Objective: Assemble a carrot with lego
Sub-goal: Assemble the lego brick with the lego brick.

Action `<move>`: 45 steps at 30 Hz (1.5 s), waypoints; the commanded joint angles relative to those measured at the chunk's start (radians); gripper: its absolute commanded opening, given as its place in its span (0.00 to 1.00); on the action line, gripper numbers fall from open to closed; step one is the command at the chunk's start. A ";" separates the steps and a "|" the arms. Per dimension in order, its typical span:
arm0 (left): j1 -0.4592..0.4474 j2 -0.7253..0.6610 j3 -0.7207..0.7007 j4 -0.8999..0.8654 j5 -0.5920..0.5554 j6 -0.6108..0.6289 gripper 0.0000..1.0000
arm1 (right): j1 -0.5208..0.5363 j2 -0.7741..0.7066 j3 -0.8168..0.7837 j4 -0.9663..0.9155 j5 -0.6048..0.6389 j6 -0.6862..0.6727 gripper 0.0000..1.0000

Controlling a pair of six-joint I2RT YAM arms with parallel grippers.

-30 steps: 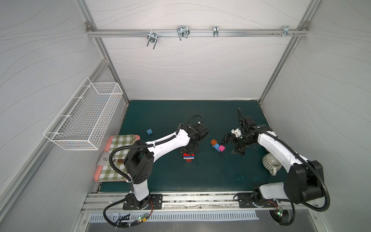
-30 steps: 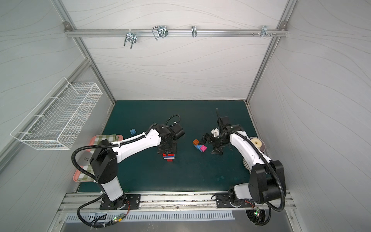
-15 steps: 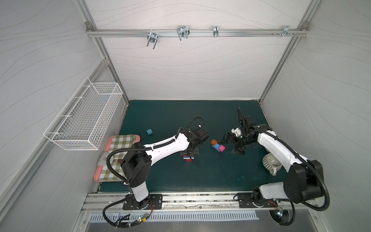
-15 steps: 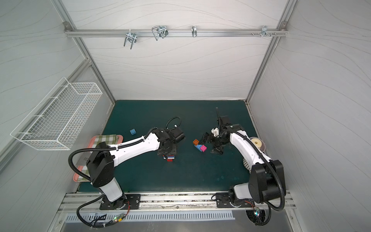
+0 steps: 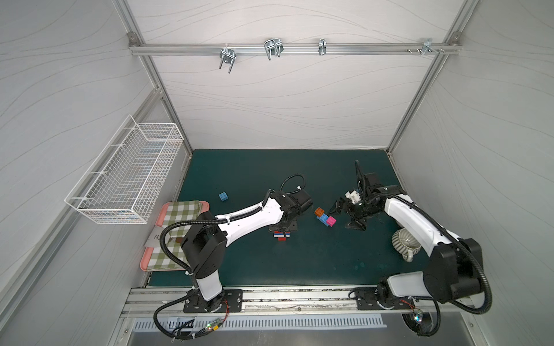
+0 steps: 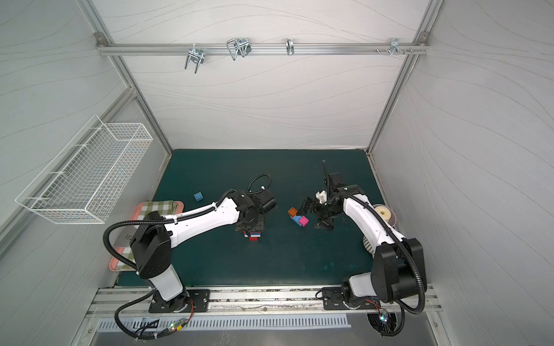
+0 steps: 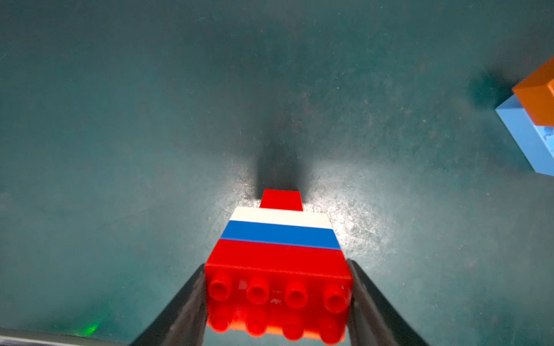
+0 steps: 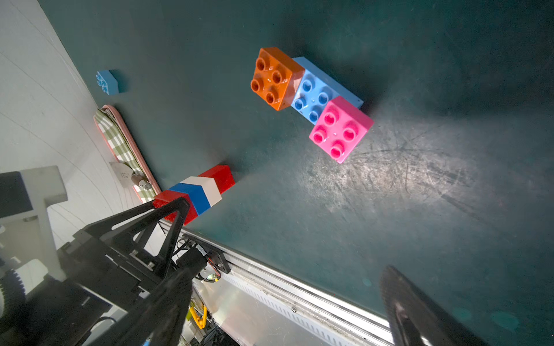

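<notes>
While your right arm has kept its pose over the last second, your left arm (image 5: pixel 248 215) has sunk lower over the carrot (image 5: pixel 281 236), which sits in much the same spot. Nearest you on the dark green desk (image 5: pixel 299 263), this half-built carrot stands tip down: a small red brick touching the desk, then white, blue and a wide red brick with its studs up. The left jaws pinch that wide red brick from both sides. It looks as though the stack is being pressed firm or steadied, with its studded top free for the next layer.

A little farther, to your right, lies a joined cluster: an orange brick (image 8: pixel 275 78) and a pink brick (image 8: pixel 340 128) on the two ends of a pale blue brick (image 8: pixel 314 96). The right jaws hang spread wide just beside the pink end, holding nothing. That cluster is probably the carrot's wide end, not yet joined on.

Farthest back, well apart on your left, lies one small blue brick (image 5: pixel 223 196), untouched
</notes>
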 commanded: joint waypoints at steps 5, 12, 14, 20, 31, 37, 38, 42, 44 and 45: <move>-0.004 0.048 0.010 -0.058 -0.007 -0.001 0.45 | -0.011 -0.003 0.029 -0.033 0.011 0.003 0.99; -0.003 0.032 0.013 -0.061 -0.016 -0.004 0.55 | -0.014 -0.002 0.027 -0.033 0.014 0.002 0.99; -0.004 0.031 0.017 -0.063 -0.021 -0.003 0.56 | -0.016 -0.005 0.027 -0.033 0.015 0.002 0.99; -0.003 0.024 0.033 -0.067 -0.030 -0.001 0.63 | -0.019 -0.006 0.029 -0.034 0.017 0.003 0.99; -0.004 0.009 0.047 -0.070 -0.044 -0.003 0.77 | -0.022 -0.008 0.032 -0.036 0.023 0.002 0.99; -0.005 -0.002 0.057 -0.066 -0.046 -0.001 0.84 | -0.022 -0.007 0.034 -0.038 0.024 0.003 0.99; -0.004 -0.006 0.061 -0.067 -0.049 0.000 0.85 | -0.022 -0.007 0.034 -0.038 0.023 0.002 0.99; -0.004 -0.018 0.089 -0.089 -0.060 0.009 0.95 | -0.022 -0.007 0.034 -0.038 0.023 0.002 0.99; -0.004 -0.028 0.108 -0.109 -0.069 0.012 0.99 | -0.022 -0.007 0.034 -0.038 0.023 0.003 0.99; -0.003 -0.038 0.116 -0.119 -0.074 0.013 0.99 | -0.023 -0.007 0.034 -0.037 0.022 0.002 0.99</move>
